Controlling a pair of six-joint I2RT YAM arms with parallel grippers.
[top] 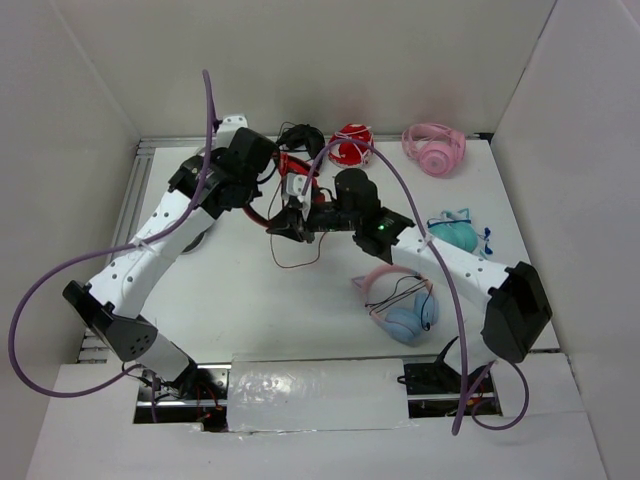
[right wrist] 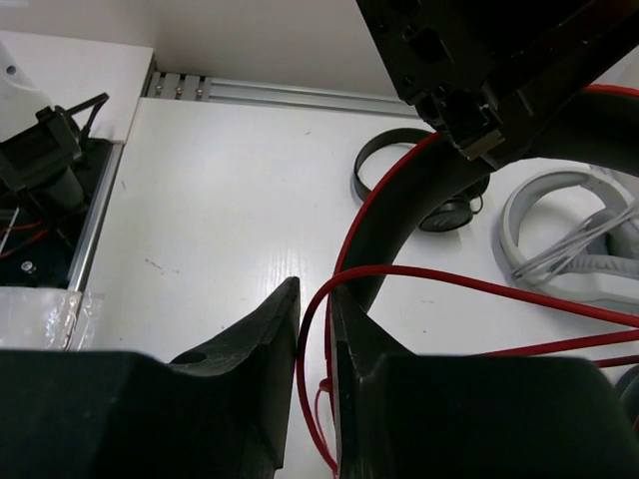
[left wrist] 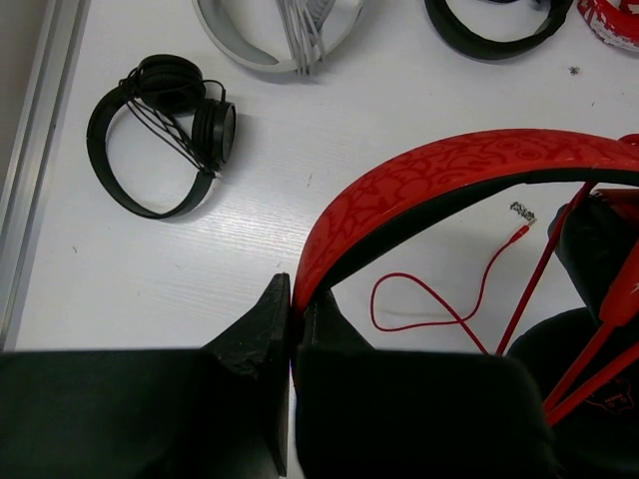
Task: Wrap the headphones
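The headphones (left wrist: pixel 449 170) are red, with a patterned red headband, dark earcups at the right and a long thin red cable (left wrist: pixel 439 304). My left gripper (left wrist: pixel 292 311) is shut on the headband and holds it above the table; it shows in the top view (top: pixel 266 196) at the back middle. My right gripper (right wrist: pixel 316 309) is part open around the red cable (right wrist: pixel 479 287), which passes between its fingers, just under the headband's dark inner side (right wrist: pixel 419 200). In the top view the right gripper (top: pixel 284 228) is close beside the left one, and a cable loop (top: pixel 300 262) hangs below.
Other pairs lie around: an all-black one (left wrist: pixel 160 130), a white one (left wrist: pixel 280 30), a compact red one with white cord (top: pixel 351 143), a pink one (top: pixel 435 148), a teal one (top: pixel 458 232) and a blue-pink one (top: pixel 400 305). White walls enclose the table.
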